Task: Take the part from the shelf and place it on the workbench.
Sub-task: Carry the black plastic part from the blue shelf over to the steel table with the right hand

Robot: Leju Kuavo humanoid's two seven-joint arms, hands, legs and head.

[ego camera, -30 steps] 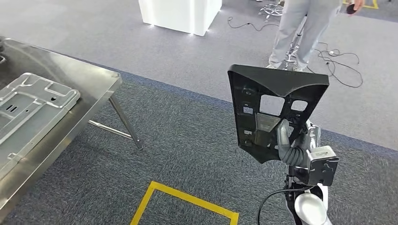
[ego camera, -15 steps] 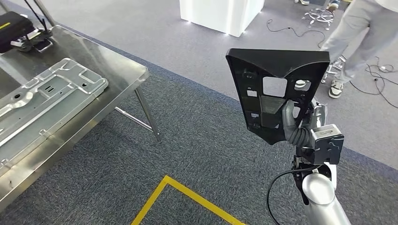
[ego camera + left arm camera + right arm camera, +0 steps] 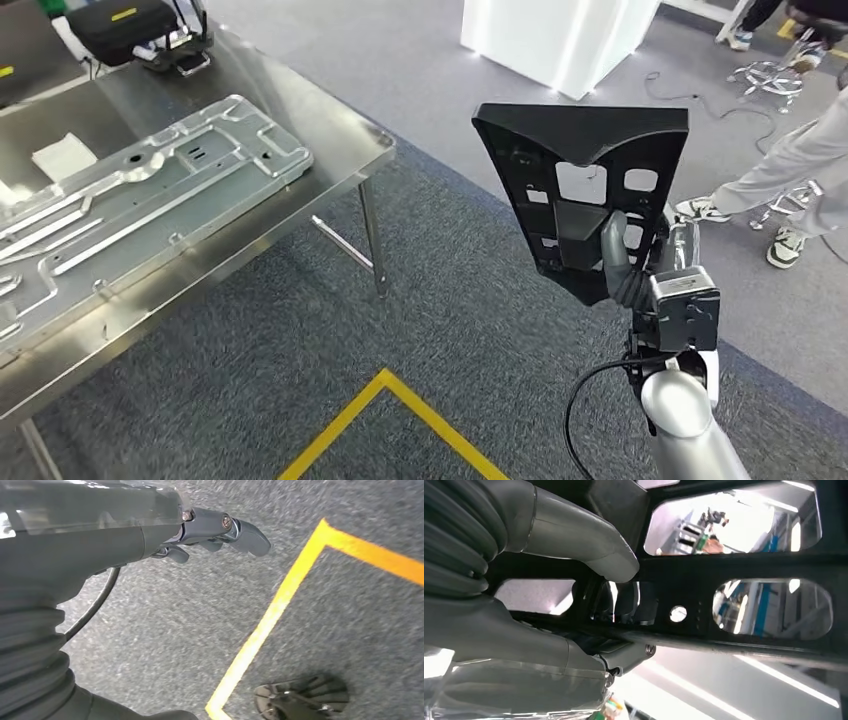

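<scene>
Item: black part point(image 3: 580, 190), upright, my right hand point(image 3: 628, 268) gripping its lower frame, left hand point(image 3: 215, 530) hanging empty, fingers loosely curled; I am risking it tilting or slipping before reaching the workbench point(image 3: 330, 170) corner.

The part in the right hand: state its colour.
Black. The part, a flat panel with cut-out windows, shows best in the head view, gripped by the right hand.

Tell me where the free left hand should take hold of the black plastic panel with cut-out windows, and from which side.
Likely the left vertical edge of the black plastic panel, approached from the robot's left. The panel stands upright, the right hand grips its lower right bars through an opening, and that left edge is bare and faces the left hand, which hangs open over the carpet.
</scene>
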